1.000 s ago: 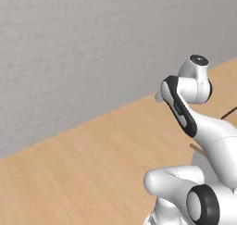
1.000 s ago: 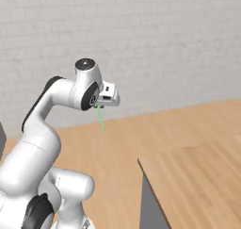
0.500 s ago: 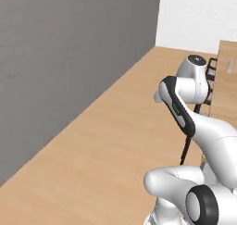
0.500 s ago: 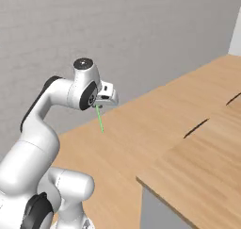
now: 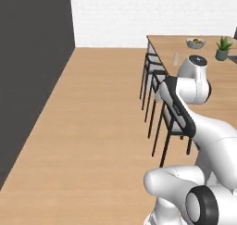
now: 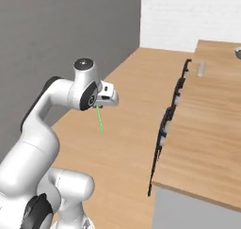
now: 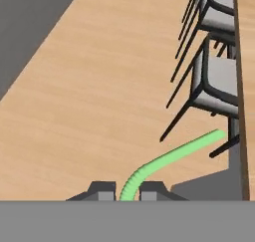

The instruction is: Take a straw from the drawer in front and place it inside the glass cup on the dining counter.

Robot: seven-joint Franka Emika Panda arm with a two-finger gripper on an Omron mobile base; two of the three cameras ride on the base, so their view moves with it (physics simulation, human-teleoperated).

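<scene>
My gripper (image 6: pixel 108 101) is shut on the straw (image 6: pixel 100 119), a thin bright green stick that hangs down from the fingers above the wood floor. In the hand view the straw (image 7: pixel 169 159) runs from between the fingertips (image 7: pixel 102 188) up to the right, towards the stools. The dining counter (image 6: pixel 212 115) stretches away on the right. The glass cup (image 6: pixel 201 68) stands on it near its left edge, far beyond my gripper. From the left base view the glass cup (image 5: pixel 176 58) sits on the counter (image 5: pixel 171 43) past the arm. The drawer is out of view.
A row of dark-legged stools (image 5: pixel 157 94) lines the counter's left side, also the stools (image 7: pixel 219 81) under the counter edge. A fruit bowl (image 5: pixel 196 42) and a small potted plant (image 5: pixel 223 48) stand farther back. A dark grey wall (image 5: pixel 32 71) bounds the left; open wood floor (image 5: pixel 92 127) lies between.
The whole scene has swung: the base has turned, and the grey wall has slid left while the counter, stools and cup have come into view. The straw stays gripped.
</scene>
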